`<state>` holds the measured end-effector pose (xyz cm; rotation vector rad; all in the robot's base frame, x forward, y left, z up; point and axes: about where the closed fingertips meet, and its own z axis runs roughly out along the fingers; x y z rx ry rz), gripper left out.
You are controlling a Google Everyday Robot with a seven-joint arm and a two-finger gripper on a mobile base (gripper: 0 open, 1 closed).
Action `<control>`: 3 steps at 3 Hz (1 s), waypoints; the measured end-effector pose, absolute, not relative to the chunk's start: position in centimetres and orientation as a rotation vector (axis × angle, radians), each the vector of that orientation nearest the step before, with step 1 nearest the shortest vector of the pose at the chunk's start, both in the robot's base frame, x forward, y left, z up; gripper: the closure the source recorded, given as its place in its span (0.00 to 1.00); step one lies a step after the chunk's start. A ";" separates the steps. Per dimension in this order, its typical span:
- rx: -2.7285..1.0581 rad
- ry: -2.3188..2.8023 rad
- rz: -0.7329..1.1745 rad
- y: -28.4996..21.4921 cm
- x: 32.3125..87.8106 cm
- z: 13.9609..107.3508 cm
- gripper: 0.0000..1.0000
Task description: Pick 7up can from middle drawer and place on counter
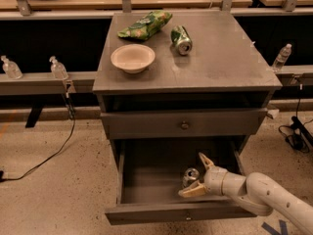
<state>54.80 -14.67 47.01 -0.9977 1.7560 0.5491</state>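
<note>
The 7up can, pale silver with a shiny top, stands on the flat bottom of the pulled-out middle drawer, towards its right front. My gripper reaches in from the right with its white arm. Its two tan fingers are spread open, one behind the can and one in front of it, so the can sits between them. The grey counter is the cabinet's top above.
On the counter lie a darker green can on its side, a beige bowl and a green chip bag. The drawer above is closed. Small bottles stand on a rail to the left. A cable runs on the floor.
</note>
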 end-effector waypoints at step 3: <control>-0.829 1.900 0.650 -14.4 55.5 43.2 0.16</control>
